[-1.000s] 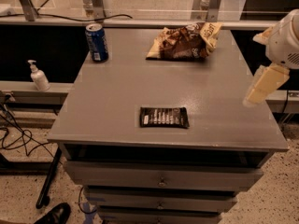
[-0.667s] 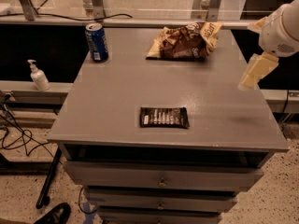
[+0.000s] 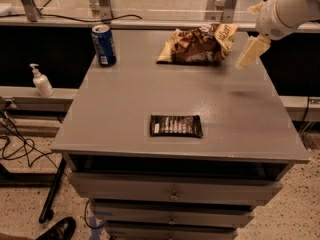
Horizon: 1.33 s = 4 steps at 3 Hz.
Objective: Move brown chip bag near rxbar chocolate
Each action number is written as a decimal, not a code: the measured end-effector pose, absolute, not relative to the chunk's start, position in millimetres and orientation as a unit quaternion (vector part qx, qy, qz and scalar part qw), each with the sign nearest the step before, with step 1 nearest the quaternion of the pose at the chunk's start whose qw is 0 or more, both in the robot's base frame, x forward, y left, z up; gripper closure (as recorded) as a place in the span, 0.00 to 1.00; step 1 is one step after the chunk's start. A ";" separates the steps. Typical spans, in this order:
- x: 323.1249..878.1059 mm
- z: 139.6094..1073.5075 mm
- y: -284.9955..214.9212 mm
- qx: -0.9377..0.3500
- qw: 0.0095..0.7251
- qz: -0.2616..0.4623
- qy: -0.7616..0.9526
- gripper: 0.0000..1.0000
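Note:
The brown chip bag (image 3: pixel 197 46) lies crinkled at the far middle of the grey table (image 3: pixel 125 104), dark brown with cream-yellow edges. The rxbar chocolate (image 3: pixel 176 126) lies flat near the table's front edge, a small black wrapper with white text. My gripper (image 3: pixel 251 50) hangs from the white arm (image 3: pixel 287 9) at the upper right, just right of the chip bag and above the table's far right part. It holds nothing that I can see.
A blue soda can (image 3: pixel 104 45) stands at the table's far left corner. A white pump bottle (image 3: pixel 41 81) stands on a lower ledge to the left. Drawers (image 3: pixel 172 194) sit below the tabletop. A railing runs behind the table.
The arm and gripper have moved back and to the left, from beside the table's right edge towards the chip bag. The bag, bar and can have not moved.

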<state>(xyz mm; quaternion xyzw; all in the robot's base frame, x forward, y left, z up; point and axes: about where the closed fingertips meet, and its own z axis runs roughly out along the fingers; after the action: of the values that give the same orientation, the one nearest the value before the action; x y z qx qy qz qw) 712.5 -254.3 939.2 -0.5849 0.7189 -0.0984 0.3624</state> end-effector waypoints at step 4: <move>797.7 902.4 -209.7 -0.451 0.393 -0.026 0.801 0.41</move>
<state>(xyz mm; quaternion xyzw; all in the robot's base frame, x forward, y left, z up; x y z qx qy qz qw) 797.7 -209.7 902.4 -0.4505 0.8010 -0.0257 0.3934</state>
